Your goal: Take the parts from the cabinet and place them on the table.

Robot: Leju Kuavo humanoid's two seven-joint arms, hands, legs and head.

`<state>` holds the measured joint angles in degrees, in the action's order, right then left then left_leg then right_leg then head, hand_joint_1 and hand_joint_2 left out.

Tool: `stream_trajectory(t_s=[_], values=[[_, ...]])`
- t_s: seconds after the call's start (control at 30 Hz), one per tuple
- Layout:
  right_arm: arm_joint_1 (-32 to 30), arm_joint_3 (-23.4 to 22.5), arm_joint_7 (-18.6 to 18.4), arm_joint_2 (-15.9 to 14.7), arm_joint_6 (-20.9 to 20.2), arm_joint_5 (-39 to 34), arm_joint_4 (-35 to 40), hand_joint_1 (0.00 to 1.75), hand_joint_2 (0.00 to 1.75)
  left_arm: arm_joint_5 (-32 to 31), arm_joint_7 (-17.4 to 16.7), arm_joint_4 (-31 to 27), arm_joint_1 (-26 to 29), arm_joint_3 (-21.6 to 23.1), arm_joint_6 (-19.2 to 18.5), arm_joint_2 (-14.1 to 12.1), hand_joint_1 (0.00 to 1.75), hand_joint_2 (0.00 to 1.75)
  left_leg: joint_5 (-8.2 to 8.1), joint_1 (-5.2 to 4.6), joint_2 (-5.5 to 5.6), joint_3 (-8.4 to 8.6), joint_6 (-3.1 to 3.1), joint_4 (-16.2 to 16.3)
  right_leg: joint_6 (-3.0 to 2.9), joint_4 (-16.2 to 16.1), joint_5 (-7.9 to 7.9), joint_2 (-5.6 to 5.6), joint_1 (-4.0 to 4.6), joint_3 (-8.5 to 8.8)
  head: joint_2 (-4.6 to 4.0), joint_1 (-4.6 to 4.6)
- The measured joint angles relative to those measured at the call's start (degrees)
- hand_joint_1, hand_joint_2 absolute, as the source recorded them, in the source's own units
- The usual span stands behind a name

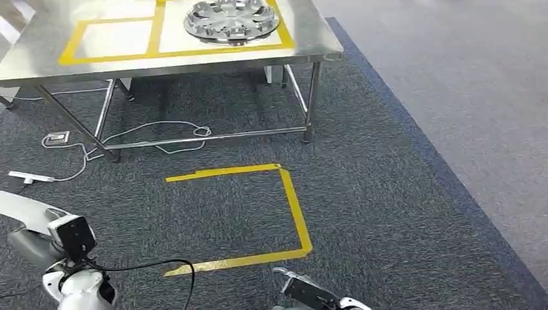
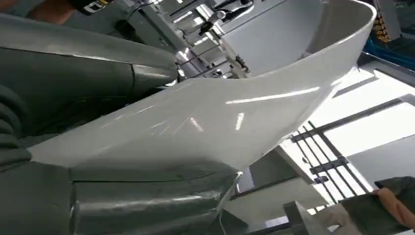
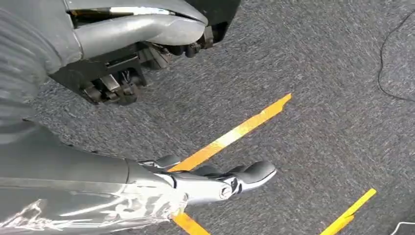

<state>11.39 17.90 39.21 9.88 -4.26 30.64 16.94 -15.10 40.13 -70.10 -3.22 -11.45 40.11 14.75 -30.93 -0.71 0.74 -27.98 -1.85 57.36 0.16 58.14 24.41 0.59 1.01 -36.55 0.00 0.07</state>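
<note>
A round, silvery metal part (image 1: pixel 231 19) with cut-out spokes lies near the front right corner of the steel desk (image 1: pixel 194 58), its top cut off by the frame. The right hand (image 3: pixel 205 178) hangs over grey carpet, fingers apart, holding nothing — well apart from the part. The left hand (image 2: pixel 73 73) presses against a glossy white curved shell (image 2: pixel 220 117); its grasp cannot be made out.

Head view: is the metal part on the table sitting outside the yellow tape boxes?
No. The round metal part lies inside the right-hand yellow tape box on the table.

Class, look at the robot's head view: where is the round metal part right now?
The round metal part lies on the steel table, inside the right-hand yellow-taped box, near the table's right end.
</note>
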Motion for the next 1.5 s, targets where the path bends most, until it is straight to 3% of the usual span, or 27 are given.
stream_trajectory(t_s=[0.2, 0.23, 0.27, 0.3, 0.33, 0.43, 0.47, 0.5, 0.53, 0.6, 0.63, 0.67, 0.7, 0.77, 0.83, 0.87, 0.93, 0.97, 1.0, 1.03, 1.13, 1.23, 1.27, 1.3, 1.33, 1.4, 1.5], values=[[-0.03, 0.46, 0.02, 0.0, 0.0, 0.0, -0.02, 0.0, 1.75, -0.46, 0.0, 0.0, 0.01, -0.04, 0.02, 0.02, 1.75, 1.75, -0.36, 0.02, -0.02, 0.37, 0.36, -0.74, -0.14, 0.03, 0.04, -0.03, 0.0, 0.1, 0.0, 0.02], [-0.08, 0.46, 0.02, 0.02, 0.0, 0.0, -0.02, 0.0, 1.75, -0.44, 0.0, -0.02, 0.01, -0.04, 0.02, 0.0, 1.75, 1.75, -0.35, -0.2, -0.01, 0.33, 0.21, -0.48, 0.15, -0.48, -0.51, -0.07, -0.36, 0.29, 0.0, 0.0], [-0.09, 0.46, 0.04, 0.04, 0.0, -0.02, -0.02, 0.0, 1.75, -0.42, 0.0, -0.11, 0.04, -0.04, 0.02, 0.02, 1.75, 1.75, 0.39, -0.25, -0.01, 0.57, -0.71, -1.34, 0.66, -0.86, -0.83, -0.07, -0.28, 0.62, 0.0, -0.02], [-0.09, 0.46, 0.15, 0.04, 0.02, -0.07, 0.0, 0.0, 1.75, -0.39, 0.0, -0.39, 0.03, -0.02, 0.02, 0.04, 1.75, 1.75, 1.41, 0.52, -0.22, 1.66, -0.95, -3.05, 0.73, -1.0, -0.51, -0.09, -0.12, 0.04, 0.0, -0.2], [-0.11, 0.5, 0.22, 0.04, 0.04, -0.09, 0.0, 0.0, 1.75, -0.39, 0.0, -0.48, -0.05, 0.0, 0.02, 0.09, 1.75, 1.75, 1.82, 0.46, -0.31, 1.98, -1.11, -3.74, 0.99, 0.03, 0.28, -0.07, -0.08, -0.34, -0.02, 0.29], [-0.29, 0.52, 0.2, 0.02, 0.04, -0.13, -0.02, 0.0, 1.75, -0.33, 0.0, -0.48, 0.05, 0.0, 0.02, 0.09, 1.75, 1.75, 1.79, 0.55, -0.38, 2.1, -1.15, -3.71, 1.93, 13.04, 5.45, -0.11, -1.01, -6.49, 0.0, 0.48], [-0.49, 0.52, 0.17, -0.02, 0.04, -0.13, -0.02, 0.0, 1.75, -0.33, 0.0, -0.48, 0.05, 0.0, 0.02, 0.09, 1.75, 1.75, 1.69, 0.59, -0.36, 2.14, -1.07, -3.69, 2.26, 15.96, 5.92, -0.15, -1.3, -8.21, 0.0, 0.57], [-0.61, 0.52, 0.17, -0.04, 0.04, -0.13, -0.02, 0.0, 1.75, -0.33, 0.0, -0.48, 0.11, -0.02, 0.0, 0.09, 1.75, 1.75, 1.55, 0.75, -0.35, 2.27, -0.85, -3.67, 2.55, 15.78, 4.99, -0.17, -1.6, -8.44, 0.0, 0.57], [-0.63, 0.52, 0.2, -0.04, 0.04, -0.13, -0.02, 0.0, 1.75, -0.31, 0.0, -0.48, 0.13, -0.04, 0.02, 0.09, 1.75, 1.75, 1.3, 0.96, -0.3, 2.52, -0.48, -3.6, 2.91, 13.26, 3.01, -0.23, -1.92, -7.2, 0.0, 0.52], [-0.52, 0.55, 0.2, -0.04, 0.04, -0.13, -0.02, 0.0, 1.75, -0.31, 0.0, -0.48, 0.12, -0.04, 0.02, 0.09, 1.75, 1.75, 0.24, 1.49, -0.18, 3.13, 0.6, -2.84, 3.77, 2.77, -2.29, -0.51, -2.73, -1.77, 0.0, 0.52], [-0.41, 0.55, 0.17, 0.0, 0.04, -0.13, -0.02, 0.0, 1.75, -0.31, 0.0, -0.5, 0.11, -0.04, 0.02, 0.09, 1.75, 1.75, -0.4, 1.4, -0.12, 2.8, 1.2, -2.36, 4.39, 1.24, -0.42, -0.24, -2.59, -0.74, 0.0, 0.8], [-0.32, 0.59, 0.2, 0.07, 0.04, -0.13, -0.02, 0.0, 1.75, -0.28, 0.0, -0.52, 0.12, -0.04, 0.02, 0.04, 1.75, 1.75, -1.09, 1.09, -0.16, 2.35, 1.69, -1.31, 3.23, 0.33, -0.04, 0.07, -2.67, 0.16, 0.0, 1.31], [-0.48, 0.59, 0.2, 0.07, 0.04, -0.15, -0.02, 0.0, 1.75, -0.33, 0.0, -0.59, 0.11, -0.04, 0.02, 0.04, 1.75, 1.75, -1.02, 1.09, -0.13, 2.23, 1.76, -1.47, 2.29, 0.85, 0.11, 0.05, -2.55, -0.16, 0.0, 0.83], [-0.52, 0.59, 0.28, 0.07, -0.07, -0.26, -0.02, 0.0, 1.75, -0.33, 0.0, -0.66, 0.12, -0.07, 0.02, 0.04, 1.75, 1.75, -1.17, 1.28, -0.14, 2.36, 2.1, -1.6, 1.51, 1.2, 0.48, 0.07, -2.25, -0.35, 0.0, 0.53], [-0.47, 0.63, 0.39, 0.07, -0.15, -0.37, -0.02, 0.0, 1.75, -0.48, 0.0, -0.83, 0.1, -0.04, 0.02, 0.02, 1.75, 1.75, -2.75, 1.47, -0.3, 1.98, 2.54, 0.26, 0.61, 1.01, 0.91, 0.04, -2.41, 0.16, 0.0, 0.31], [-0.39, 0.63, 0.46, 0.07, -0.15, -0.44, -0.02, 0.0, 1.75, -0.46, 0.0, -0.96, 0.1, -0.04, 0.02, 0.02, 1.75, 1.75, -4.28, 1.44, -0.3, -0.04, 2.64, 3.95, 0.02, 0.96, 1.35, 0.05, -2.33, 0.35, 0.0, 0.17], [-0.48, 0.63, 0.52, 0.07, -0.15, -0.46, -0.02, 0.0, 1.75, -0.37, 0.0, -0.96, 0.18, -0.11, 0.02, 0.02, 1.75, 1.75, -7.75, 1.45, -0.3, -5.87, 2.68, 13.86, -0.34, 0.96, 1.72, -0.18, -2.13, 0.66, 0.0, 0.2], [-0.55, 0.63, 0.52, 0.04, -0.17, -0.46, -0.02, 0.0, 1.75, -0.37, 0.0, -0.96, 0.27, -0.18, 0.02, 0.0, 1.75, 1.75, -8.37, 1.44, -0.3, -8.55, 2.6, 17.65, -0.34, 0.97, 1.81, -0.24, -2.01, 0.89, 0.0, 0.22], [-0.59, 0.66, 0.52, 0.04, -0.2, -0.44, -0.04, 0.0, 1.75, -0.37, 0.0, -0.96, 0.38, -0.22, 0.02, 0.0, 1.75, 1.75, -7.25, 1.43, -0.3, -9.9, 2.41, 18.44, -0.38, 0.99, 1.95, -0.24, -1.88, 1.2, 0.0, 0.22], [-0.62, 0.7, 0.52, 0.04, -0.2, -0.46, -0.04, 0.0, 1.75, -0.44, 0.0, -0.96, 0.43, -0.22, 0.02, 0.0, 1.75, 1.75, -4.72, 1.4, -0.3, -9.76, 2.16, 16.59, -0.41, 1.04, 2.04, -0.23, -1.83, 1.62, 0.0, 0.2], [-0.51, 0.85, 0.52, 0.04, -0.22, -0.48, -0.04, 0.0, 1.75, -0.5, 0.0, -1.11, 0.43, -0.24, 0.02, 0.0, 1.75, 1.75, 4.69, 1.28, -0.43, -5.8, 1.37, 4.11, -0.07, 0.88, 2.59, -0.03, -1.77, 2.54, 0.0, 0.2], [-0.45, 0.92, 0.52, 0.07, -0.22, -0.52, -0.02, 0.0, 1.75, -0.55, 0.0, -1.16, 0.39, -0.22, 0.02, 0.02, 1.75, 1.75, 3.5, 0.81, -0.38, -5.38, 1.37, 1.64, 0.82, 0.87, 2.45, 0.03, -1.5, 2.0, 0.0, 0.31], [-0.46, 0.94, 0.52, 0.04, -0.22, -0.55, -0.04, 0.0, 1.75, -0.55, 0.0, -1.27, 0.49, -0.26, 0.02, 0.04, 1.75, 1.75, 3.96, 1.03, -0.23, -5.31, 1.76, 1.14, 0.63, 1.04, 2.7, -0.04, -1.4, 2.01, 0.0, 0.11], [-0.51, 0.98, 0.52, 0.04, -0.24, -0.55, -0.04, 0.0, 1.75, -0.52, 0.0, -1.29, 0.46, -0.26, 0.02, 0.09, 1.75, 1.75, 3.95, 1.03, -0.18, -5.31, 2.38, 1.11, -1.05, 0.78, 2.37, -0.03, -1.38, 2.03, 0.0, 0.35], [-0.49, 1.01, 0.52, 0.04, -0.24, -0.59, -0.04, 0.0, 1.75, -0.52, 0.0, -1.29, 0.49, -0.24, 0.02, 0.11, 1.75, 1.75, 4.0, 0.92, -0.14, -5.32, 2.27, 1.1, -1.53, 0.74, 2.44, -0.07, -1.37, 2.08, 0.0, 0.18], [-0.47, 1.03, 0.52, 0.04, -0.26, -0.61, -0.04, 0.0, 1.75, -0.54, 0.0, -1.29, 0.49, -0.26, 0.02, 0.09, 1.75, 1.75, 3.86, 0.67, -0.14, -5.27, 1.87, 1.15, -1.05, 0.15, 2.16, -0.06, -1.51, 2.44, 0.0, 0.28], [-0.47, 1.03, 0.44, 0.02, -0.24, -0.68, -0.04, 0.0, 1.75, -0.72, 0.0, -1.29, 0.49, -0.26, 0.02, 0.09, 1.75, 1.75, 3.88, 0.49, -0.16, -5.3, 1.17, 1.16, 0.36, -0.51, 1.78, -0.03, -1.76, 2.69, 0.0, 0.24]])
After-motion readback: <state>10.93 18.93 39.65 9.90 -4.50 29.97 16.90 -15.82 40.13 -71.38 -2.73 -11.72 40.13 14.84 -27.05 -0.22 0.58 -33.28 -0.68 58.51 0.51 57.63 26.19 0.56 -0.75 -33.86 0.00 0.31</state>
